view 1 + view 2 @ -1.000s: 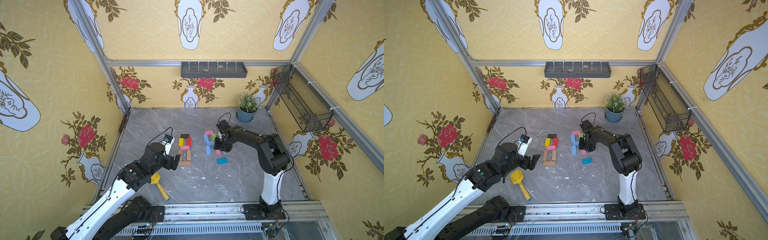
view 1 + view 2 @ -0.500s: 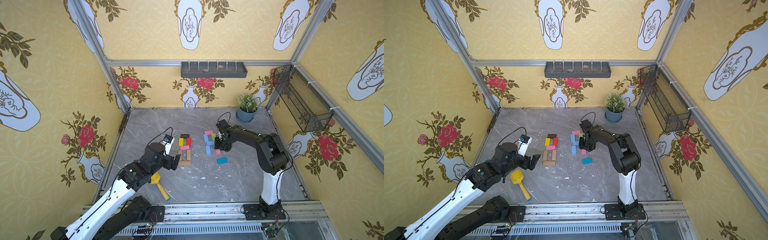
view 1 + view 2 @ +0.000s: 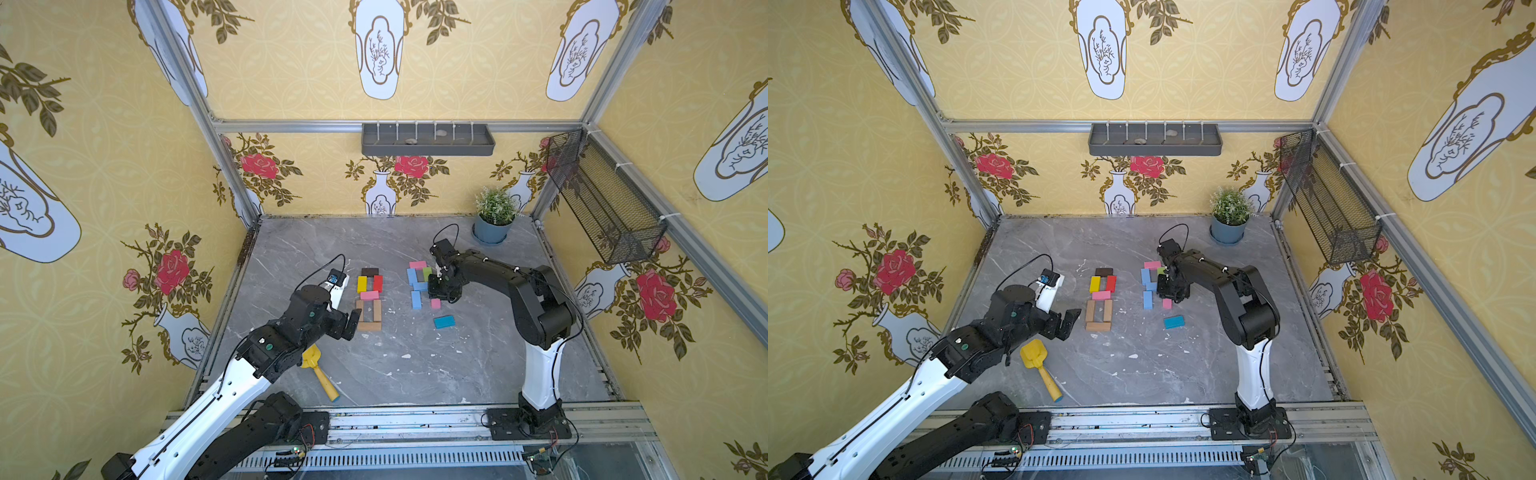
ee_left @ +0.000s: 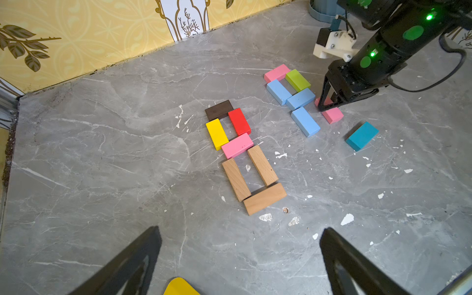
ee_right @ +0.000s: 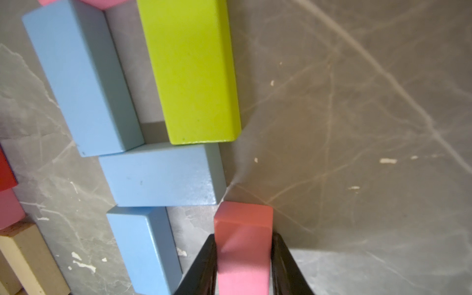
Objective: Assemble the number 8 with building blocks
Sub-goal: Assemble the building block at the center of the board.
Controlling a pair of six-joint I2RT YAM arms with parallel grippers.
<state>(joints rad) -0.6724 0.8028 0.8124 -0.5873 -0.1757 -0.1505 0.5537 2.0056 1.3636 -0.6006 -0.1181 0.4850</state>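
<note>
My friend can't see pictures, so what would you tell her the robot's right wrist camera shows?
The right gripper has its two black fingers tight against both sides of a pink block on the grey table. Just past it lie three light blue blocks and a green block, close together.

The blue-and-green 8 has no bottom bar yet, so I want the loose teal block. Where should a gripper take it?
I'd take the teal block across its two long sides, mid-length, coming straight down. It lies flat and slanted on the table, touching nothing else, so both long faces are free; turn the jaws to its slant.
</note>
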